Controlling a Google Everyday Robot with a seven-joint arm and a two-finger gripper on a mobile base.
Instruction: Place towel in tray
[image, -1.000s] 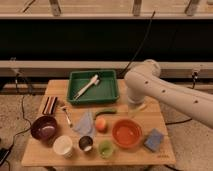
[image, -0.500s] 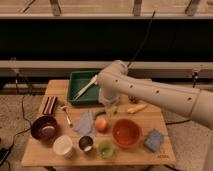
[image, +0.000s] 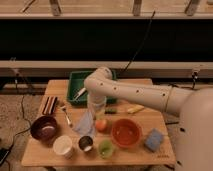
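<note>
the towel (image: 84, 124) lies crumpled on the wooden table (image: 161, 118), a little left of the frame's centre and slightly below it. its top edge reaches up to the foot of the gripper (image: 95, 111). as far as we can tell, its longer side runs from upper right to lower left, but the folds make this uncertain.

the gripper hangs straight down just right of the towel's upper right corner, at the end of the single arm (image: 135, 95) that sweeps in from the right of the frame. we read the fingers as spread, with nothing between them, and the cloth looks to be resting on the wood rather than lifted. whether the tips already touch it, we cannot tell.

so the towel sits to the left of the fingers and trails off toward the lower left. we judge that a straight descent would come down to its right.

the tray (image: 75, 80) lies up-frame of the gripper, close behind it. its right part is hidden by the arm, and a pale utensil (image: 80, 93) lies inside it.

just right of the towel is a small reddish fruit (image: 101, 125), then the orange bowl (image: 126, 133). a metal cup (image: 86, 143) stands just below the towel. we would watch the fruit as the cloth comes up.
</note>
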